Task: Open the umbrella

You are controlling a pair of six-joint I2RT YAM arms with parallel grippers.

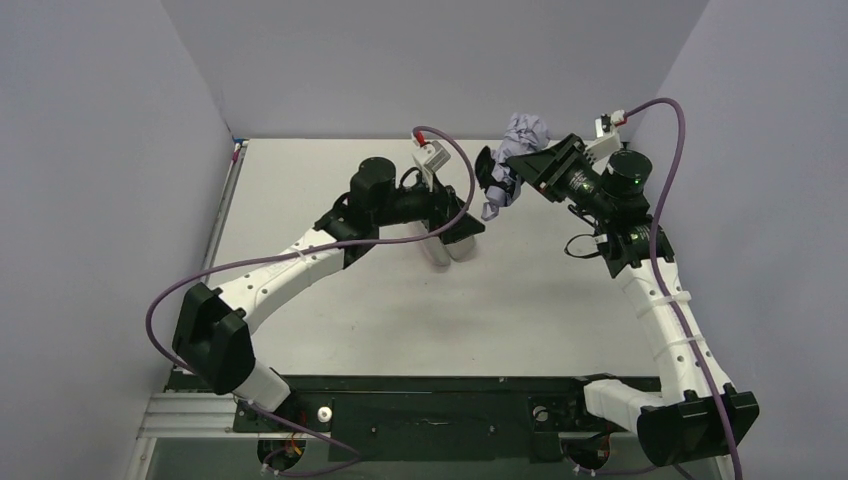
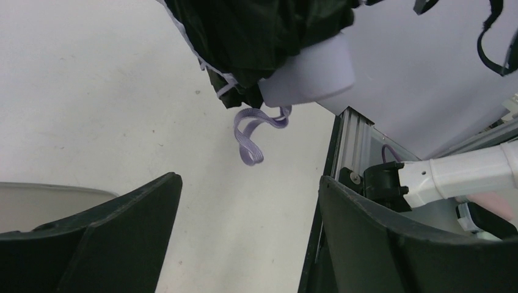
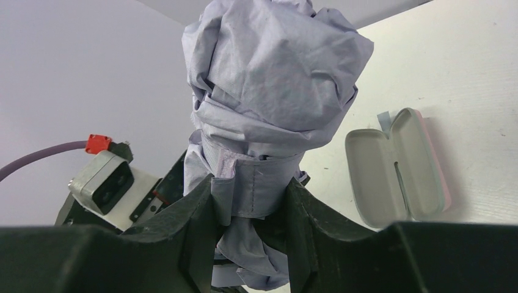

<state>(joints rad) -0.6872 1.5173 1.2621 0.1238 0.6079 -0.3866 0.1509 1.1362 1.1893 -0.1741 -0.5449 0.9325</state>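
The umbrella (image 1: 526, 131) is folded, a bunched lavender-grey canopy held in the air at the back of the table. My right gripper (image 1: 522, 166) is shut on its wrapped canopy (image 3: 269, 85), with a finger (image 3: 195, 226) on each side. In the left wrist view the lavender handle (image 2: 310, 74) sticks out of the dark underside, and its strap loop (image 2: 250, 139) hangs free. My left gripper (image 2: 250, 235) is open and empty, a short way from the handle and not touching it. It also shows in the top view (image 1: 465, 222), left of the umbrella.
The pink clamshell case (image 3: 397, 168) lies open on the table, pale grey inside, below my left gripper (image 1: 448, 246). Grey walls close in the table at the back and both sides. The table's right edge is well away from the left gripper.
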